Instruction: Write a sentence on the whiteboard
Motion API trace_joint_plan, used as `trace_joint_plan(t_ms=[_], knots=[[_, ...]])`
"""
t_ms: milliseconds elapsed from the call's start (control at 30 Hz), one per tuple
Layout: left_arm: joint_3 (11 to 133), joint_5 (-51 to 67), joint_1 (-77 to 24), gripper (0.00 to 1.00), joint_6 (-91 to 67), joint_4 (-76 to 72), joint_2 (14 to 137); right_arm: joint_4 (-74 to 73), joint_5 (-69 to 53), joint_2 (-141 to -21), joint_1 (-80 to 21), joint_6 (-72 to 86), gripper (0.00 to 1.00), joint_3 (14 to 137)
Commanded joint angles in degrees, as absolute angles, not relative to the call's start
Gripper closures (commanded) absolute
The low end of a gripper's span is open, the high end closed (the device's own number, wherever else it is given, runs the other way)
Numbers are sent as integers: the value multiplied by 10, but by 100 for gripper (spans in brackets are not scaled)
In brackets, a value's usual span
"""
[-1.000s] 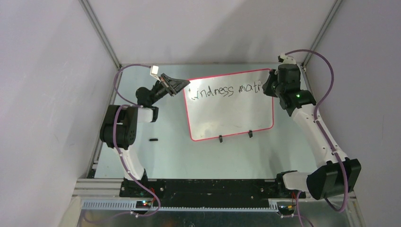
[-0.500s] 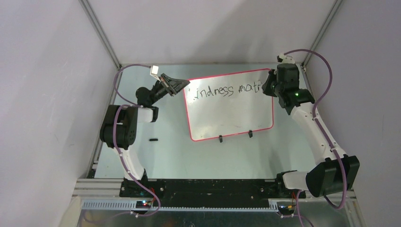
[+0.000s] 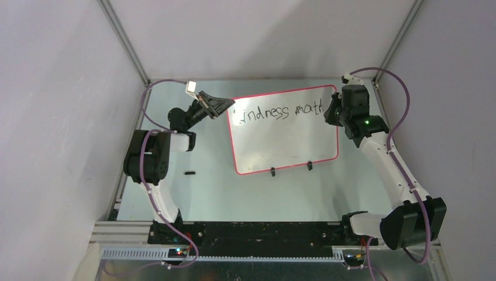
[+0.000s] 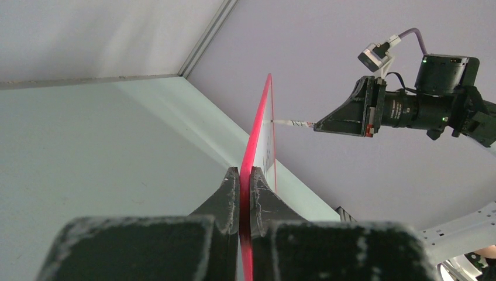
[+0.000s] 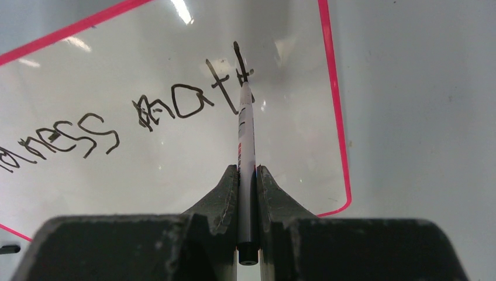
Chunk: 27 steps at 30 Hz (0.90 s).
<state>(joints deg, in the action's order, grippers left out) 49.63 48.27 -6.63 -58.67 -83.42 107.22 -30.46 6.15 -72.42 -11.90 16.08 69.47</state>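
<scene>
Top external view shows the board [image 3: 286, 140] in the far half of the table [image 3: 234, 199], close to the far edge and a bit nearer the right edge than the left. The board is white with a thin pink rim. Two small black feet [image 3: 272, 171] sit on its near edge. Black writing [image 3: 275, 112] runs along the top of the board in one line. I can read "indness matt". The first letter is hard to make out.

The left claw is at the board's top left corner. In the left wrist view its two fingers [image 4: 225, 193] are shut tight on the pink rim, one on each side. From there the board looks like a thin pink line going up between them.

The right claw [image 3: 331, 110] is at the board's top right corner. It is shut on a pen [image 5: 246, 134]. In the right wrist view the white pen sticks out past the fingers, and its dark tip touches the board at the last "t", near the right rim. The pen's black back end pokes out behind the fingers.

A small black thing [image 3: 189, 173] lies flat on the table near the left edge, well apart from the board. It is too small for me to tell what it is.
</scene>
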Motion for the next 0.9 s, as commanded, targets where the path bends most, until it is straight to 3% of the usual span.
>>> trace_joint_plan(t_ms=[0,867], knots=[[500,497,-60,100,-557,-861,1059,-314,68,-704,-125,164,100,681],[500,497,-60,100,-556,-860,1059,-296,51,-684,-111,167,100,671]])
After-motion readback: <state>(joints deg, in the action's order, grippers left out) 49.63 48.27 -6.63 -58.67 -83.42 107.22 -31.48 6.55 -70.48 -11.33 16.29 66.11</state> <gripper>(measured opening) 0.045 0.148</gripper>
